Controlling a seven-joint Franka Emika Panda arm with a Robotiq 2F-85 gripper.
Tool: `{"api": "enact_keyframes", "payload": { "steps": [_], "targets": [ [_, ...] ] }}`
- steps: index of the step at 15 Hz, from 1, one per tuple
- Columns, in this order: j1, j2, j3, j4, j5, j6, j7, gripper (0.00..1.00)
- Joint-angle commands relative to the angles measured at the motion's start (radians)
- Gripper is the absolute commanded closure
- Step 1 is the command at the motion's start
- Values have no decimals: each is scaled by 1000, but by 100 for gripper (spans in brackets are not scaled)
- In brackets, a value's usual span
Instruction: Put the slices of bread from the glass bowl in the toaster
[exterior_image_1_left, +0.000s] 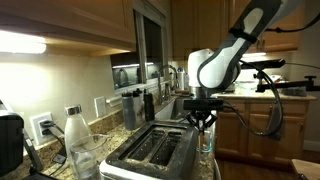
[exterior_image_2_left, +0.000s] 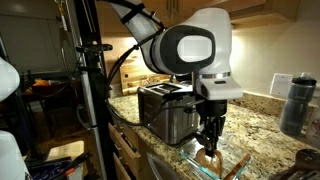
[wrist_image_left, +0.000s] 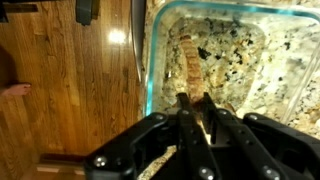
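Observation:
In the wrist view, the glass bowl (wrist_image_left: 150, 72) lies below me on the speckled granite counter, with a tan slice of bread (wrist_image_left: 187, 55) standing on edge inside it. My gripper (wrist_image_left: 194, 97) is shut on the near end of that slice, a black finger on each side. In an exterior view, the gripper (exterior_image_2_left: 210, 138) reaches down into the bowl (exterior_image_2_left: 232, 166), and the brown slice (exterior_image_2_left: 208, 158) shows at its tips. The shiny silver toaster (exterior_image_2_left: 165, 110) stands just behind the bowl. In an exterior view its two dark slots (exterior_image_1_left: 158, 148) face up, with the gripper (exterior_image_1_left: 203, 122) beyond it.
A tall bottle with a silver top (exterior_image_1_left: 73, 132) and a clear drinking glass (exterior_image_1_left: 86, 158) stand beside the toaster, and a black appliance (exterior_image_1_left: 9, 142) sits at the edge. A dark bottle (exterior_image_2_left: 297, 100) stands farther along the counter. A black stand (exterior_image_2_left: 92, 70) rises near the counter's edge, with wooden floor (wrist_image_left: 60, 90) beyond.

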Motion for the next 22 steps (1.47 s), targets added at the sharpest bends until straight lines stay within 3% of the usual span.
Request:
{"api": "enact_keyframes", "payload": {
  "steps": [1,12,22],
  "targets": [
    [25,-58,-20,-13,-61,-10,70,90],
    [19,-222,27,-46,-127,-48,162,90],
    [6,-522,192,-79,-157,-290,277,90]
  ]
}}
